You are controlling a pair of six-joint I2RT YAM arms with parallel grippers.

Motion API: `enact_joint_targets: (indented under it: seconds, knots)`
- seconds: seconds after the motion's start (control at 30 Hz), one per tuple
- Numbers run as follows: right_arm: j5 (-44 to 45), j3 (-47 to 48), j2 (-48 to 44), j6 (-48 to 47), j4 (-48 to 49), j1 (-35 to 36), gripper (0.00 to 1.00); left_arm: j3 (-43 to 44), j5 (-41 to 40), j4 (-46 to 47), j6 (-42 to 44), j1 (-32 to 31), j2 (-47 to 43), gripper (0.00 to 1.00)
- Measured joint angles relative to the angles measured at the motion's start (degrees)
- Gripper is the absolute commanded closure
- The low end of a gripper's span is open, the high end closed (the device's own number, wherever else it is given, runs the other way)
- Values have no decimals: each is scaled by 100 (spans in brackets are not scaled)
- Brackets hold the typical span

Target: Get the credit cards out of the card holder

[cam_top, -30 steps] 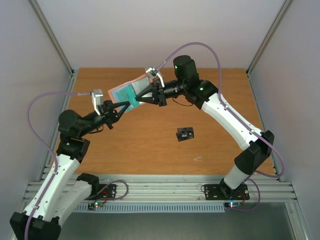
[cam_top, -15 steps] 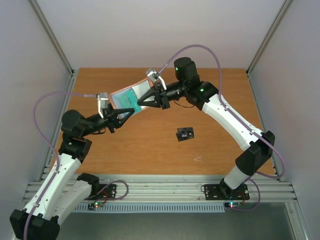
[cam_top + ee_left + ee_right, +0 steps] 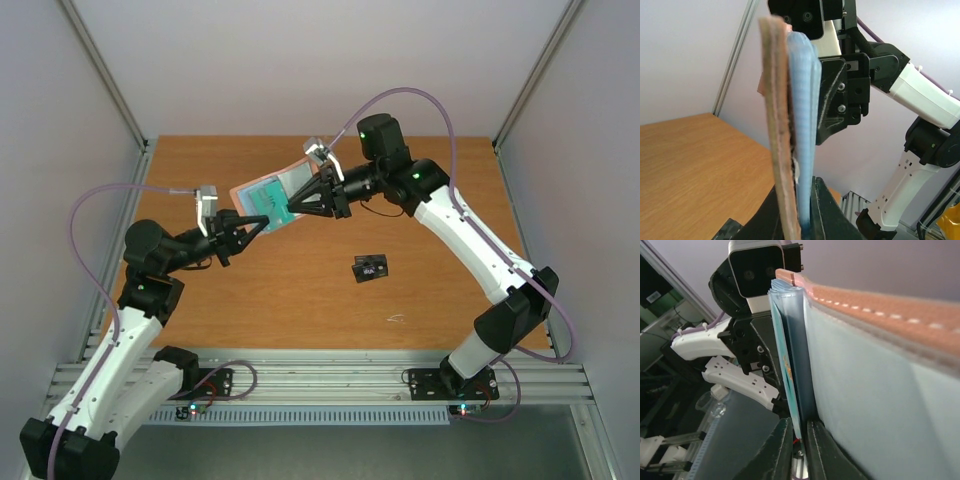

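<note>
1. At left, the left gripper is clamped on the near-left edge of the card holder. In the left wrist view its fingers are seen closed on both the tan-pink and the blue-grey layers.
2. Mid-air, over the far middle of the table, the holder is held open between the two arms, clear of the surface. Its blue-grey inside is turned up toward the overhead camera and its tan-pink outside faces away. Its long axis runs left to right, rising slightly toward the far right.
3. A green card sits in a pocket on the left half of the holder. Its exposed edge points toward the right arm.
4. The right gripper is slightly open and loosening at that green edge. In the right wrist view a pocket layer may be caught as well, but this cannot be told for certain.
5. Step judged: the green card is being extracted and is not yet free.
6. Next move judged: a straight pull by the right arm along the pocket axis is called for, with the holder braced by the left. If the pocket fabric is caught, the pinch should be retaken.
7. At right, a black card lies flat on the table, well apart from the holder. No dark blue card can be made out.
</note>
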Motion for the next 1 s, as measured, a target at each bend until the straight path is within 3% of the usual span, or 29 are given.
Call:
enact_joint_targets:
  seconds: [0.3,0.43,0.47,0.53,0.6,0.67,1.0]
  knots:
    - [275,0,-4,90,219,162,76,-2,-61,-31,17,42,9,100]
    - [415,0,-9,129,337,197,97,-2,-122,-28,17,55,9,100]
    - [446,0,-9,131,341,197,99,0,-125,-26,17,55,9,100]
    - [470,0,-13,146,337,197,99,-2,-120,-26,17,59,7,100]
    - [461,0,-42,155,330,197,99,-2,-125,-22,15,63,7,88]
    - [455,-2,-76,155,310,197,99,0,-107,15,-9,59,7,84]
    - [433,-2,-179,-118,-201,61,99,-2,-26,46,-122,-33,31,88]
